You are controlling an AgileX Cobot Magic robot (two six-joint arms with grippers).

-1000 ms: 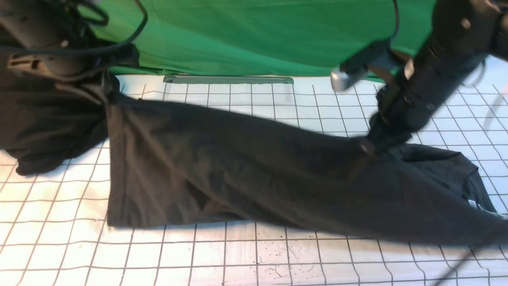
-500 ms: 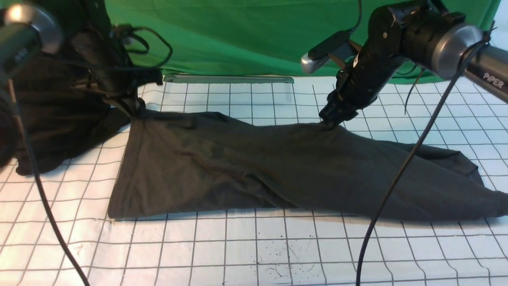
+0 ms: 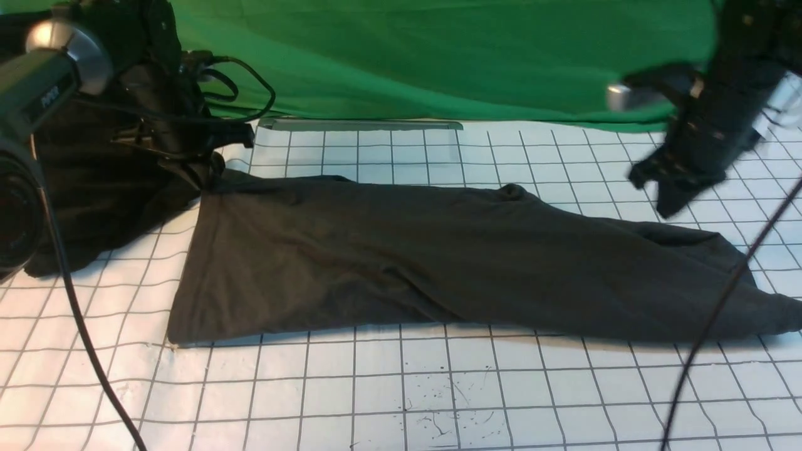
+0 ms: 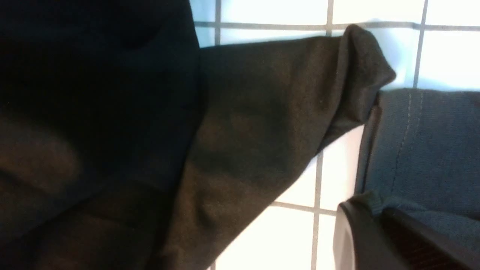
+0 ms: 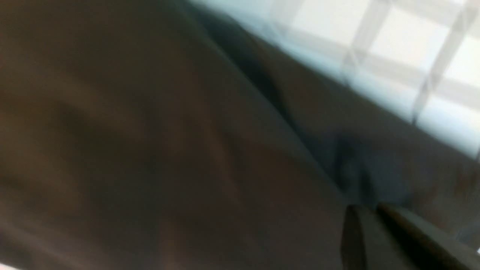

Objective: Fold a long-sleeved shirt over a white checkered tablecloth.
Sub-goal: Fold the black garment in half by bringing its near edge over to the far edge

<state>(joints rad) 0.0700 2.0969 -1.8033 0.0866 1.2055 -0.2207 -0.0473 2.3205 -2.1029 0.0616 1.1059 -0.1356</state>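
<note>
Right gripper [image 3: 667,200] released the long-sleeved shirt [image 3: 438,257] and lifted toward 2 o'clock, jaws seemingly closed, empty. Shirt lies flat across the white checkered tablecloth [image 3: 401,388], 9 to 3 o'clock. Left gripper [image 3: 210,175] still pinches its 10 o'clock corner; this fold looks laid.

You have open tablecloth [image 3: 388,388] along the near edge and the far middle. The long-sleeved shirt [image 3: 438,263] spans the centre; a dark heap [image 3: 94,207] blocks the left edge, and cables [image 3: 80,335] cross both near corners.
</note>
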